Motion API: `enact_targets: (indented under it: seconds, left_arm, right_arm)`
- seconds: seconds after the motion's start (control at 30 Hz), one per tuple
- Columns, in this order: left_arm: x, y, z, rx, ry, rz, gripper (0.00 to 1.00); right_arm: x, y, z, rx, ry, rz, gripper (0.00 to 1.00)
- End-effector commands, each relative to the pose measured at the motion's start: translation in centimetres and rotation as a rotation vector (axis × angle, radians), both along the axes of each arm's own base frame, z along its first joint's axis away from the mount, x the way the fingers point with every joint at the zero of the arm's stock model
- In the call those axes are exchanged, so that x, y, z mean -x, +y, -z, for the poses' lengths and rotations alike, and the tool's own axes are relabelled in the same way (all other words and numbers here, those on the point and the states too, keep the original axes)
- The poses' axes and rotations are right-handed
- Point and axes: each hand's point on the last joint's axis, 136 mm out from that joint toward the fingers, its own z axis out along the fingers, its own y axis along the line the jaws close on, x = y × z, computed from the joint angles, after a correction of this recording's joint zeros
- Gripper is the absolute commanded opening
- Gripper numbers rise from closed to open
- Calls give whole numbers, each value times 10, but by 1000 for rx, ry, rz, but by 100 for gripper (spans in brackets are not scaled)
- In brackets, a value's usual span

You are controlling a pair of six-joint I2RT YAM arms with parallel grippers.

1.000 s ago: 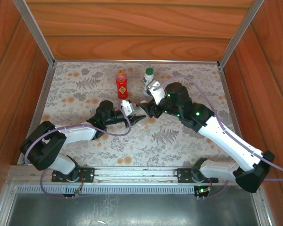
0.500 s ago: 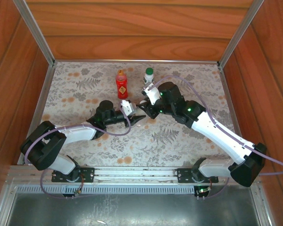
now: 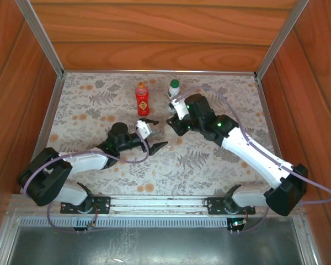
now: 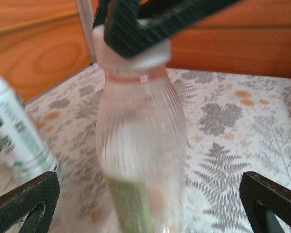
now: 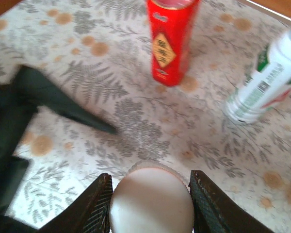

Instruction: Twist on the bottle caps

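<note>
Pinching the white cap (image 4: pixel 155 57), the right hand (image 5: pixel 152 194) tops the clear bottle (image 4: pixel 140 145).

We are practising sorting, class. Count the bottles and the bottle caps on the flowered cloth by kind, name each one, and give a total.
Bottles: 3 (red bottle, white-green labelled bottle, clear bottle)
Caps: 3 (orange cap, green cap, white cap)
Total: 6

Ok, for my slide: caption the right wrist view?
Right gripper clamps the white cap; red bottle and green-labelled bottle stand behind.
</note>
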Motion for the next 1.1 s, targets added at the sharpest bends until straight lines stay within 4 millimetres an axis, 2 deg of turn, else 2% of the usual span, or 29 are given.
enact_targets:
  seconds: [0.0,0.17,0.3,0.5,0.53,0.57,0.7,0.83,1.0,1.07]
  left_arm:
    - [-6,27,5,12,22,-128,100]
    - [-2,62,16,28,61,-253,100]
    - [-5,78,14,18,64,-314,100]
    - [-11,91,16,5,71,-361,100]
    - [-11,92,16,1,72,-365,100]
    - [-12,93,16,0,72,-372,100]
    - [-19,100,15,-9,59,-402,100]
    - [-29,111,9,-3,51,-444,100]
    - [-54,137,-1,9,43,-559,100]
    - [-66,153,-4,6,33,-625,100]
  right_arm:
    - [-25,-1,-9,-3,-19,72,32]
    - [-47,19,-7,8,-9,50,32]
    - [-60,34,3,27,28,35,34]
    - [-70,44,15,41,44,28,36]
    - [-72,46,29,61,71,27,36]
    - [-71,47,34,64,80,23,37]
    - [-70,48,40,64,95,19,45]
    - [-70,45,28,47,66,26,62]
    - [-65,36,-17,-34,-54,39,80]
    - [-63,29,-33,-63,-112,50,83]
